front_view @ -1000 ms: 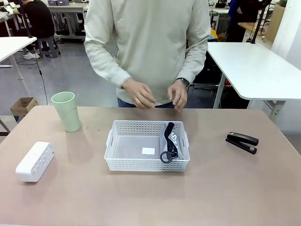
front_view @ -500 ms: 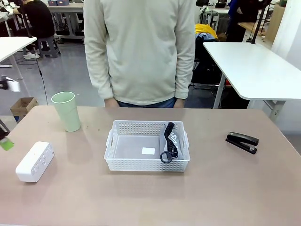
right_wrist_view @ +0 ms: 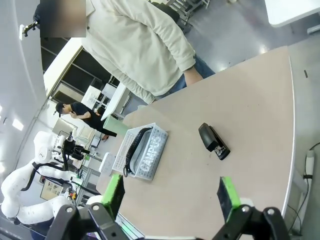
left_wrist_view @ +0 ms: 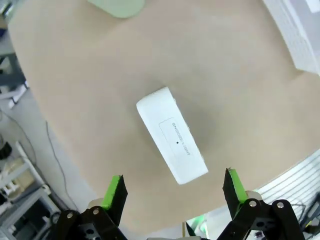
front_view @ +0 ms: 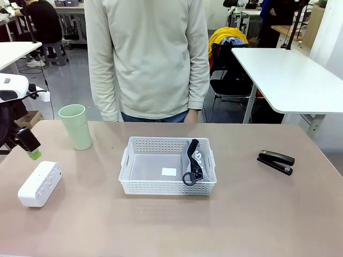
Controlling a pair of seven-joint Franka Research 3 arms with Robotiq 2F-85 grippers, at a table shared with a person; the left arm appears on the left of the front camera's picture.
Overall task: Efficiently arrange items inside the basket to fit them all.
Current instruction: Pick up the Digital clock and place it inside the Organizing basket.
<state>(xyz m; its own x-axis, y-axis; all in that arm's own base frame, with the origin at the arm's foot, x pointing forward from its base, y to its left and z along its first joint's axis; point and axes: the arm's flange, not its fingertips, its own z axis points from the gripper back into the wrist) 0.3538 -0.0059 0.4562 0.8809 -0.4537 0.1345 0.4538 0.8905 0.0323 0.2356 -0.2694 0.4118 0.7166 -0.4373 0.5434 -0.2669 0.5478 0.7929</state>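
Observation:
The white basket (front_view: 161, 186) sits mid-table with the grey "CAMPUS" pouch (front_view: 195, 159) standing on edge at its right end. A pale green cup (front_view: 75, 126) stands at the back left, and a black stapler (front_view: 276, 161) lies at the right. Near the left edge lies the white case (front_view: 40, 183). My left gripper (front_view: 28, 145) hangs open just above and behind it. In the left wrist view the case (left_wrist_view: 172, 134) lies below, between the spread fingers of the left gripper (left_wrist_view: 174, 192). My right gripper (right_wrist_view: 171, 196) is open and empty, well off from the stapler (right_wrist_view: 214, 141) and the basket (right_wrist_view: 159, 134).
A person in a cream sweater (front_view: 147, 59) stands at the far edge with arms down at the sides. The left part of the basket floor holds just a small white label (front_view: 169, 172). Another white table (front_view: 289, 75) stands behind at the right.
The person has pulled both hands back from over the basket and shifted to the left. My left arm has come in at the left edge, over the white case.

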